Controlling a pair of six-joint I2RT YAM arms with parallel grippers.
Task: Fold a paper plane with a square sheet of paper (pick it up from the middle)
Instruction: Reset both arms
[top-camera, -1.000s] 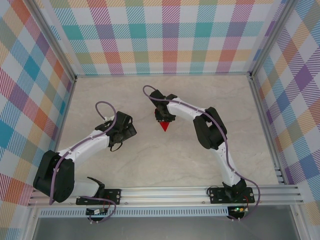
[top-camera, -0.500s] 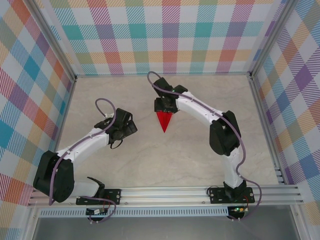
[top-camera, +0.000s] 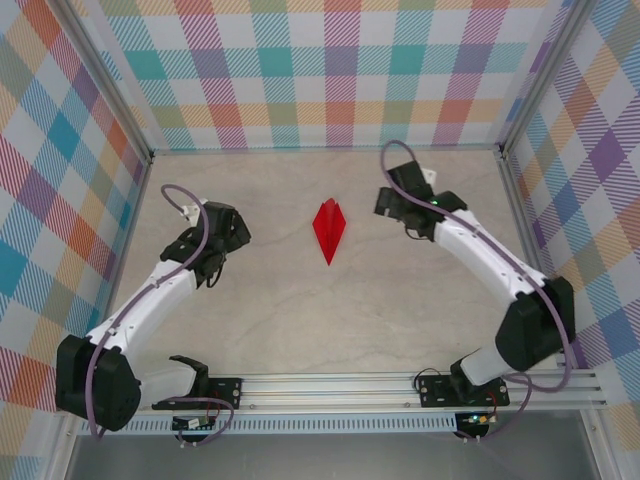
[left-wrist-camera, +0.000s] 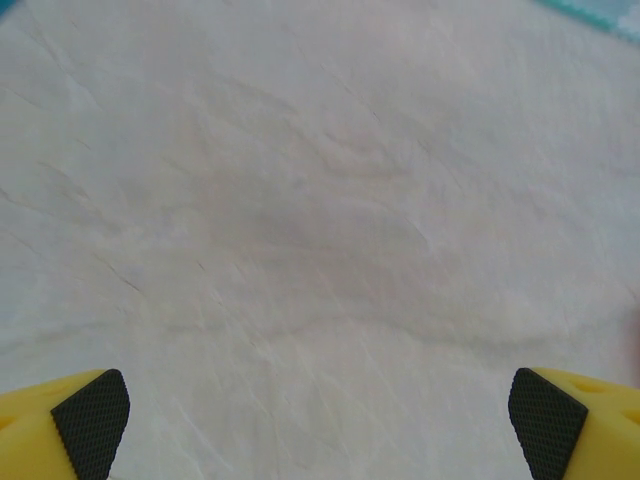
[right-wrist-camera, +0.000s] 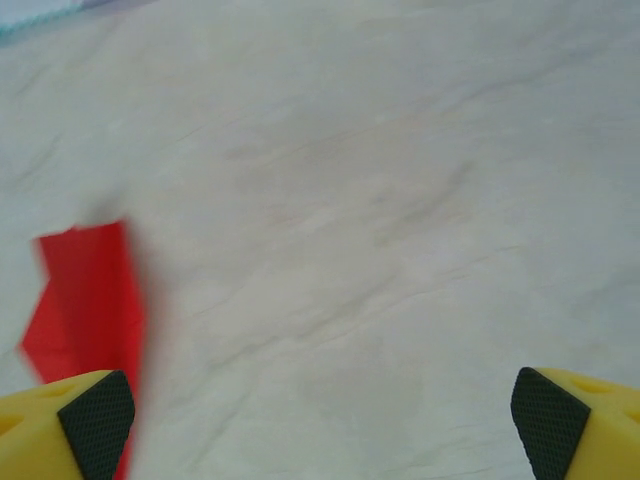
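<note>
The paper plane (top-camera: 329, 229), a slim bright red dart with a centre crease, lies flat in the middle of the table with its point toward the near edge, and nothing touches it. My right gripper (top-camera: 393, 202) hangs to its right, apart from it, and is open. In the right wrist view the plane (right-wrist-camera: 88, 300) is a blurred red patch at the left edge, beside the left fingertip (right-wrist-camera: 97, 408), with bare table between the jaws (right-wrist-camera: 320, 425). My left gripper (top-camera: 212, 236) is well left of the plane, open (left-wrist-camera: 320, 425) over bare table.
The beige marbled tabletop (top-camera: 330, 320) is fenced by checkered walls on three sides, with metal posts at the back corners. An aluminium rail (top-camera: 330, 388) carrying both arm bases runs along the near edge. Purple cables loop off each wrist.
My right gripper has opened, let go of the red plane and swung off to the right, leaving it lying on the table. The left arm has drawn back to the left.
</note>
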